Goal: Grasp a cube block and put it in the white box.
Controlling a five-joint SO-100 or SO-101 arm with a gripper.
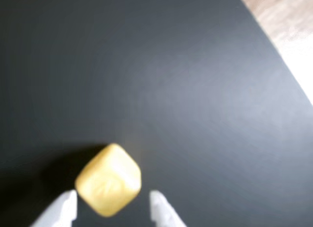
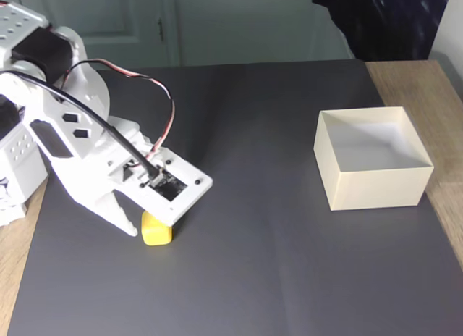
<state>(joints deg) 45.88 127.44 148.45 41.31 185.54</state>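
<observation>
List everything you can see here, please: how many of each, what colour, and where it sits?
cube: one, yellow, on the mat at lower left of the fixed view, between the tool's fingers.
box: one, cream-white, open top, nothing visible inside, on the mat's right side in the fixed view.
mat: one, dark grey, covering most of the table.
table: one, light wood, showing along the mat's right and left edges.
door: pale, behind the table.
dark cloth: one, at top right behind the table.
arm: one, white with black cables, at the left of the fixed view.
tool: one, white, open, fingers either side of the cube.
</observation>
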